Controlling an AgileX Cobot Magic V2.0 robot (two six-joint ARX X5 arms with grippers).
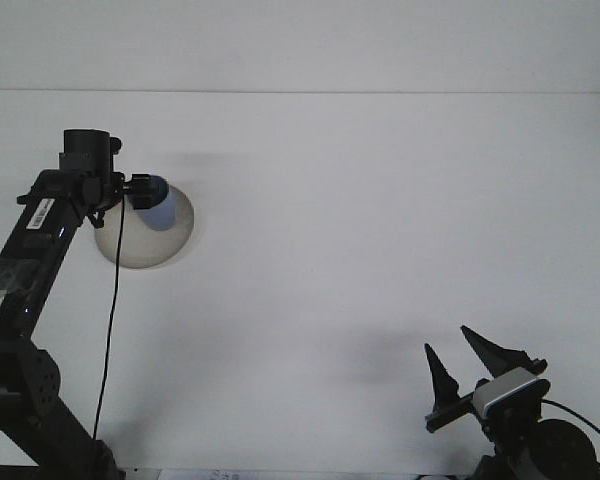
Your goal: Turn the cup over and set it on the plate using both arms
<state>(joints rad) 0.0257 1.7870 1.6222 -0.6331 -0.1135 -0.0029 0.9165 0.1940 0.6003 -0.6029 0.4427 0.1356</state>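
Observation:
A grey round plate (152, 248) lies on the white table at the left. Over its upper edge is a small blue cup (157, 207), its pale side towards the camera. My left gripper (140, 190) is shut on the cup, and its fingers are mostly hidden behind the wrist. Far from both, at the bottom right, my right gripper (446, 341) stands open and holds nothing, its two dark fingers pointing up.
The white table (360, 220) runs back to a far edge near the top of the view. The left arm's black cable (111, 320) hangs down beside the arm.

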